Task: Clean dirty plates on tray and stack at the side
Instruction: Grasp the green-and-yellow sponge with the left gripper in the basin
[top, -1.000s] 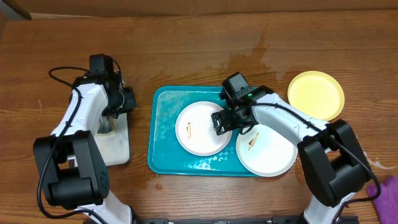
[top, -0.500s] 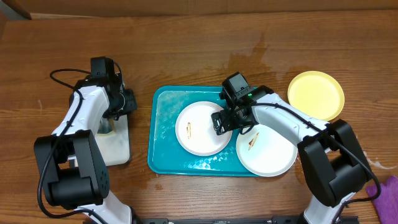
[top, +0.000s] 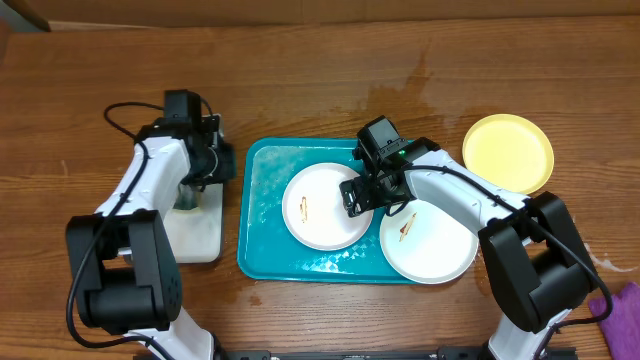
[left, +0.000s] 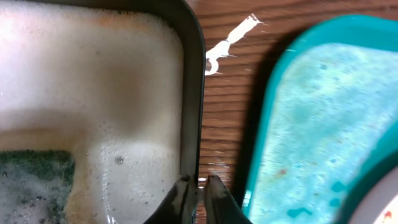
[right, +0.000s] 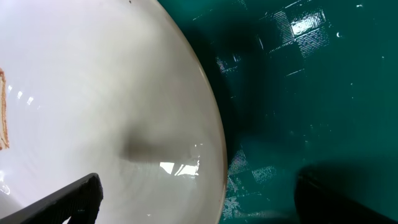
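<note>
Left hand (left: 199, 186) closed on wash tray (left: 194, 93) rim; right hand (right: 205, 196) open astride plate (right: 93, 81) edge; plate judged light, stiff, slick; best gripped at rim.

The overhead camera looks straight down from well above the tabletop (top: 300, 60), taking in both arms and everything between them. The left wrist camera sits very close, facing down past its fingers (left: 180, 202) onto the black rim of the white tray (left: 194, 93) and the teal tray (left: 311, 124) beside it. The right wrist camera, equally near, faces down onto a white plate (right: 93, 93) and the teal tray's floor. The overhead view shares both patches.
</note>
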